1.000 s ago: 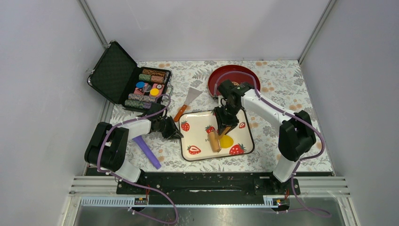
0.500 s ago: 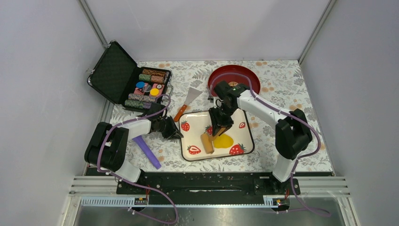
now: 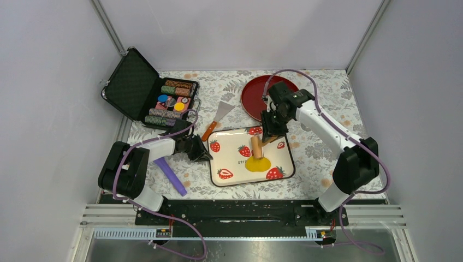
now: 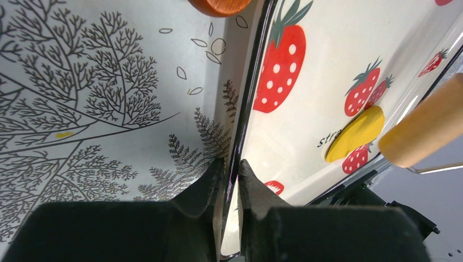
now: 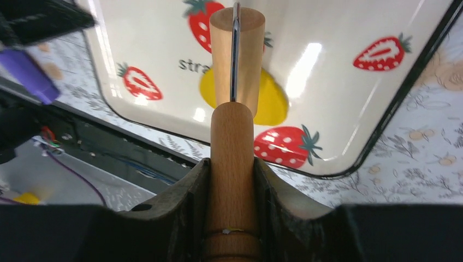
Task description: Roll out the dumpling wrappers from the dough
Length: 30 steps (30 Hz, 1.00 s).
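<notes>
Rolling pin [image 3: 255, 146] pulled back; dough [image 3: 257, 164] seemingly flat, irregular.

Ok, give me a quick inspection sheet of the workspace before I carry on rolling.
Surface: floral table cover, flat.
Job's things: dough, one flattened yellow patch on the strawberry tray; rolling pin tip at its far edge; no cut rounds seen.
Clutter: open poker chip case, spatula, red plate, purple stick.
Grippers: left gripper clamps the tray's left rim; right gripper shut on the pin's handle.
Cables: purple cables follow both arms, none on the tray.
Surroundings: grey walls, metal frame.
</notes>
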### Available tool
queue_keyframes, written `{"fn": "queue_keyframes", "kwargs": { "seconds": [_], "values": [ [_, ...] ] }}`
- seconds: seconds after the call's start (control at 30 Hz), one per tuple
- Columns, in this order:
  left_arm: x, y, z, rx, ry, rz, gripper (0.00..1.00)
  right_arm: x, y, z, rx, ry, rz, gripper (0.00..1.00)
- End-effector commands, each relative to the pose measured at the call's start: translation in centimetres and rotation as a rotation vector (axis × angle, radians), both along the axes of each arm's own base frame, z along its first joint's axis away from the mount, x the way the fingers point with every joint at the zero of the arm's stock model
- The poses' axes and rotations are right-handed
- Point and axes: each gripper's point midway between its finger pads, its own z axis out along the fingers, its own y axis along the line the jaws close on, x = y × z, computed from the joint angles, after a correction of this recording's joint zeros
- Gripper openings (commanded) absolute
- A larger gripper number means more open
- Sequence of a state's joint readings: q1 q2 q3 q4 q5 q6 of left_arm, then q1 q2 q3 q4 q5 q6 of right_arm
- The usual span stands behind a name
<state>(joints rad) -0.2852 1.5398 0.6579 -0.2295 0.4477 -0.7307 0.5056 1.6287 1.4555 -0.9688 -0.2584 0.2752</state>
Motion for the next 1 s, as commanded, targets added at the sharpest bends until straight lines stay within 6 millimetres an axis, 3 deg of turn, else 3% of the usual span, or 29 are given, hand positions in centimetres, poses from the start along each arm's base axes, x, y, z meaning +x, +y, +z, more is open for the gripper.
{"fn": "queue_keyframes", "kwargs": {
  "seconds": [0.0, 0.63, 0.97],
  "values": [
    [-2.5, 4.6, -4.5, 0.233, 0.116, 0.064, 0.0, -1.6, -2.6, -2.2, -0.135, 0.065, 0.018, 0.0],
    [-2.5, 4.6, -4.6, 0.234, 0.116, 0.066, 0.0, -4.3, -7.1, -6.5, -0.249, 0.179, -0.039, 0.0],
    [-2.6, 4.6, -4.6, 0.234, 0.117, 0.065, 0.0, -3.1, -7.8, -4.5, -0.124, 0.167, -0.118, 0.0]
  ]
}}
